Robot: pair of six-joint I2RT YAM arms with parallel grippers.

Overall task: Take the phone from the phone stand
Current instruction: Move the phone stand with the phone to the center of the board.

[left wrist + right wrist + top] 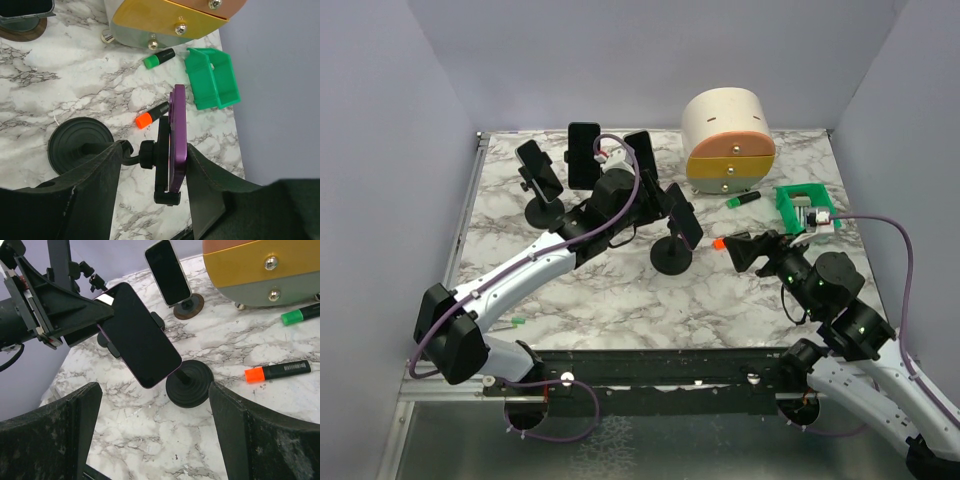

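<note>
The phone, purple-edged with a dark screen, sits tilted in the clamp of a black phone stand with a round base. My left gripper straddles the phone and clamp from above. Its right finger lies against the phone's screen side. Its left finger stands apart from the back of the clamp, so the jaws are open. My right gripper hangs open and holds nothing, just right of the stand's base, facing the screen.
Several other phones on stands stand behind the left arm. A round drawer box is at the back right. A green marker, an orange-capped marker and a green bin lie to the right of the stand.
</note>
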